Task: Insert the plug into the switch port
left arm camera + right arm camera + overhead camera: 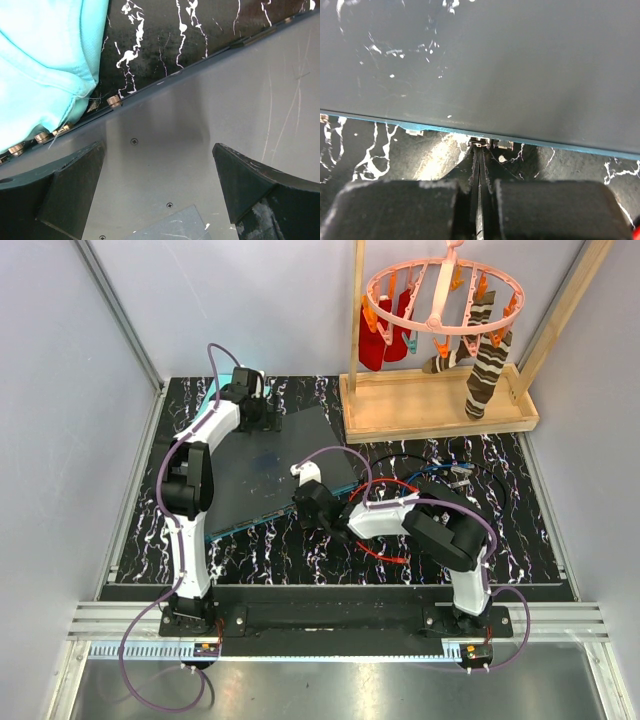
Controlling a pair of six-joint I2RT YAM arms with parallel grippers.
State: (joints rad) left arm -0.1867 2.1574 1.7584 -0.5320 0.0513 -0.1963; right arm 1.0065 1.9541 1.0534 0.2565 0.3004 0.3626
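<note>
The switch [270,465] is a large flat dark grey box lying on the black marbled table, its teal-blue edge [380,120] facing my right arm. My right gripper [305,502] is level with that edge. Its fingers are pressed together [479,152] on a small pale plug [479,142] at their tips. The plug touches the teal edge at a socket; how deep it sits is hidden. My left gripper [258,410] hovers over the switch's far edge [200,115]. It is open [157,160], with only the grey lid between its fingers.
A folded teal cloth [40,65] lies just beyond the switch's far edge. Red, blue and black cables [400,490] are tangled on the table to the right of my right arm. A wooden stand [440,410] carrying a pink sock hanger [440,300] fills the back right.
</note>
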